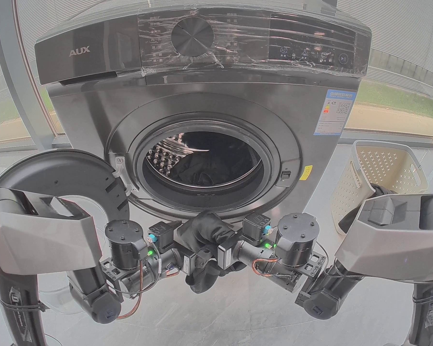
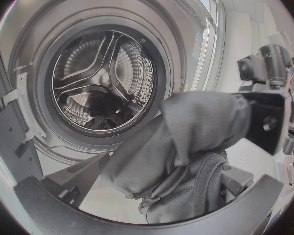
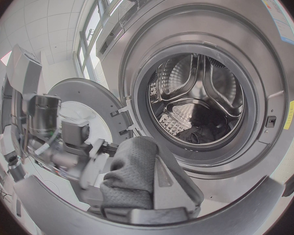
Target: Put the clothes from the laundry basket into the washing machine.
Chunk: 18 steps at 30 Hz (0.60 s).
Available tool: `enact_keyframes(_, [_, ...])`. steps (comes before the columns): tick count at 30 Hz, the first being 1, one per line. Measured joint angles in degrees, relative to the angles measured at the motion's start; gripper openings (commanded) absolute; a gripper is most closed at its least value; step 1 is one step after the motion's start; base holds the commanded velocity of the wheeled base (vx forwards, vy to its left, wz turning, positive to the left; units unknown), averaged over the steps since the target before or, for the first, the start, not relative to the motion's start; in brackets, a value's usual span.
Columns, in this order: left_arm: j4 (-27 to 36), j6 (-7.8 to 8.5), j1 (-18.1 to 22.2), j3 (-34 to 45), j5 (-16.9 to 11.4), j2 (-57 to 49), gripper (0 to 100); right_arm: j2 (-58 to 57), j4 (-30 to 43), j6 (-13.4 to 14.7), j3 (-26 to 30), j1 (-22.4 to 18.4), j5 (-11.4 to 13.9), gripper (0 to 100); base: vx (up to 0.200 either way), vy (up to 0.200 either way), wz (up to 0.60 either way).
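Clamping our right gripper [image 1: 223, 254] on the bunched black garment [image 1: 204, 229] before the washing machine [image 1: 202, 97], we judge it limp and light.

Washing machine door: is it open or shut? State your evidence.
Open: the door is swung aside on its hinge, and the drum shows dark clothes inside.

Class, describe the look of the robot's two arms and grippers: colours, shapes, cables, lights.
The left arm and right arm have angular light-grey shells, black cylindrical joints, green lights and orange wrist cables. The left gripper and right gripper are black and boxy.
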Motion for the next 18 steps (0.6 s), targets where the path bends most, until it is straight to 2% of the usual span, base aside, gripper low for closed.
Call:
enact_keyframes(10, [0.00,-0.16,1.58,-7.08,0.13,7.63,100,-4.85,0.06,0.73,3.40,3.08,-0.27,0,0.000,0.000,0.00])
enact_keyframes(17, [0.05,-0.74,1.89,-11.13,0.77,10.80,100,-6.78,0.02,1.15,5.41,3.63,-0.55,0,0.000,0.000,0.00])
enact_keyframes(18, [0.02,-0.82,2.05,-11.54,0.93,11.00,0,-6.86,0.05,1.21,5.60,3.44,-0.60,0,0.000,0.000,0.00])
